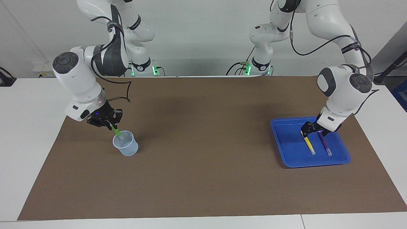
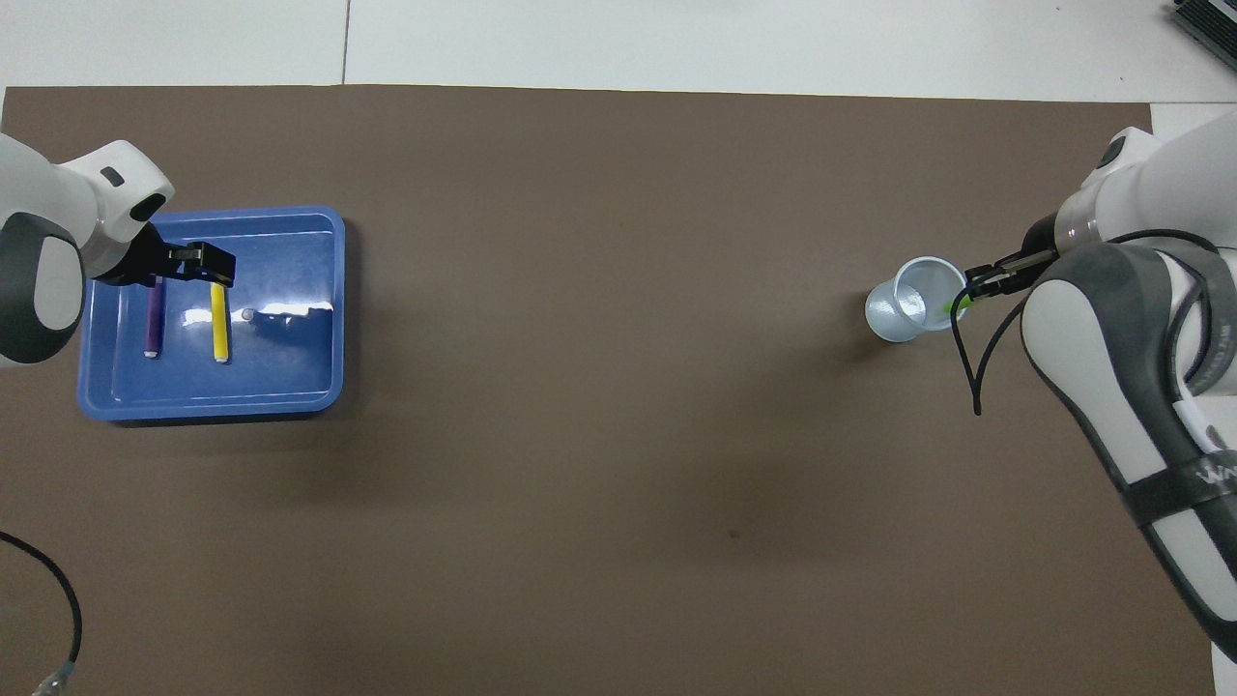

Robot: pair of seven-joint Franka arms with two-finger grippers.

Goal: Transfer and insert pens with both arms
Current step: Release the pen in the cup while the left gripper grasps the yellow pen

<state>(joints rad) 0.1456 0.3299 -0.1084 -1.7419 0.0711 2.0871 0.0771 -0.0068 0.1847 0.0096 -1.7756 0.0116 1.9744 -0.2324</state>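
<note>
The right claw [image 1: 111, 124] is closed on the green pen [image 1: 116, 131] and holds it tilted over the clear cup [image 1: 126, 143], which stands on the brown mat [image 1: 203, 159] toward the right arm's end of the worktop [image 1: 28, 133]. The pen's lower end lies inside the cup's rim; whether it touches the cup wall or bottom cannot be told.

The left claw [image 1: 306, 128] is above the blue tray [image 1: 287, 149] at the left arm's end of the worktop, fingers spread, poised over the upper end of the yellow pen [image 1: 307, 143]. It is not touching that pen.

The yellow pen and the purple pen [image 1: 325, 143] lie flat in the tray, side by side and apart, roughly parallel, whitish caps pointing away from the robots. The purple pen is the one nearer the tray's outer edge, the yellow nearer the worktop's middle.

The cup and the tray stand well apart.
</note>
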